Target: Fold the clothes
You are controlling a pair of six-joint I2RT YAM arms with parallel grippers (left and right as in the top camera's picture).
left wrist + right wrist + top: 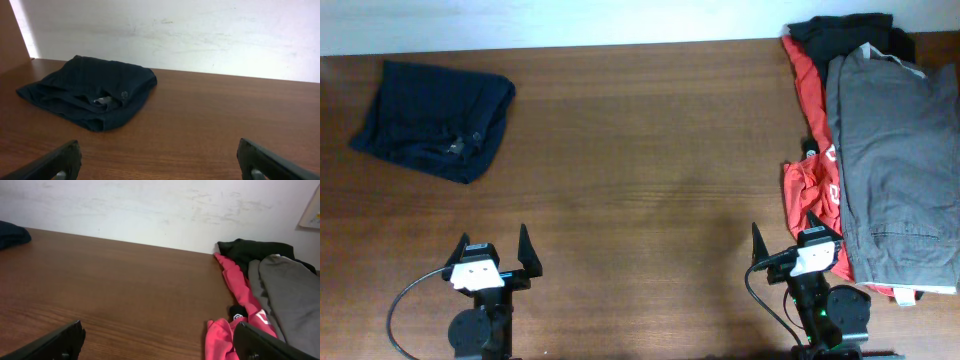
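With left claw (495, 245) and right claw (786, 243) both gaping empty, the right should be pinching only the large grey-olive cotton shorts (895, 170) at frame right.

**Two heaps at opposite ends of the surface, two grippers along the near edge**

We find the denim garment (432, 118) alone at the far left of the surface (650, 180). At the right edge, the shorts (895, 170) lie on top of a heap that runs from far to near. Under them, one T-shirt (807, 185) sticks out on their left. A second T-shirt (840, 38) lies behind the shorts at the far end. The left gripper (496, 240) sits near left, well apart from the denim garment. The right gripper (786, 230) sits near right, just beside the heap's left side.
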